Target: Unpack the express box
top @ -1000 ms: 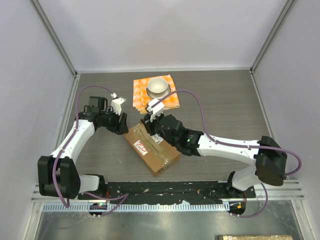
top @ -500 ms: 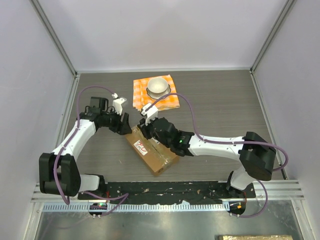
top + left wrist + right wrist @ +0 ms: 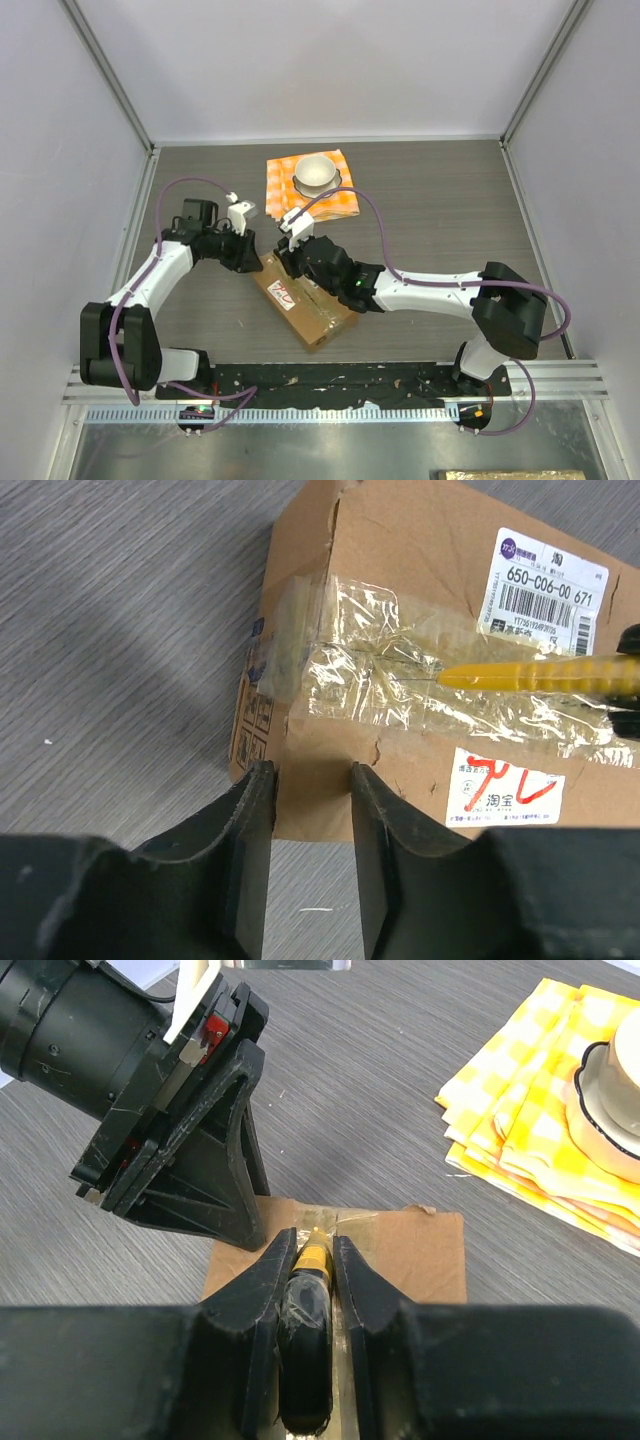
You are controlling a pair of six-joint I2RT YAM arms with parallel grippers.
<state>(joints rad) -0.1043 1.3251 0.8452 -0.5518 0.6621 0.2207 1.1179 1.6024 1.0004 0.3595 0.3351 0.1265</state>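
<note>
The express box (image 3: 325, 315) lies slantwise on the table, taped along its top, with a white red-marked sticker (image 3: 284, 294). In the left wrist view the box (image 3: 400, 570) shows a shipping label (image 3: 545, 585) and clear tape. My left gripper (image 3: 312, 772) is open, its fingertips at the box's far left end, over the edge. My right gripper (image 3: 310, 1245) is shut on a black cutter with a yellow tip (image 3: 314, 1252). The tip (image 3: 500, 674) rests on the tape seam near the box's left end. In the top view the two grippers, left (image 3: 256, 262) and right (image 3: 291, 262), nearly meet.
A yellow checked cloth (image 3: 345, 200) with a white bowl (image 3: 316, 172) on it lies just behind the box. It also shows in the right wrist view (image 3: 530, 1130). White walls enclose the table on three sides.
My right arm has lowered the cutter onto the box top near its left end. My left gripper has shifted slightly right onto the box's end.
</note>
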